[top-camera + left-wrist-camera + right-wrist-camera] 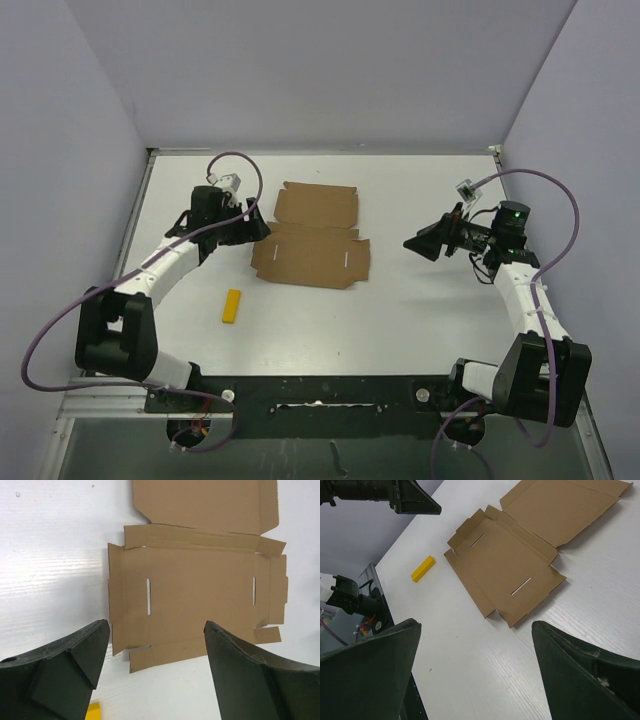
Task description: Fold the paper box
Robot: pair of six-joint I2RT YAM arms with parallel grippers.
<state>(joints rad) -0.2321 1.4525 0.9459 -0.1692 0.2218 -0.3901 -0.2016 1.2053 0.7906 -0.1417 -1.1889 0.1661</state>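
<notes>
Table (pixel 420 320); flat paper box (pixel 312 252); yellow bar (pixel 232 306)

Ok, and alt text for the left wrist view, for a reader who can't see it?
A brown paper box lies unfolded on a white table, with two slits in its main panel. The left gripper frames the foreground, open and holding nothing; a yellow bar peeks in at the bottom edge.

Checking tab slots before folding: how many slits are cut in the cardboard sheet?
2. One slit sits near the left end of the paper box, the other slit near its right end; none seems hidden.
</notes>
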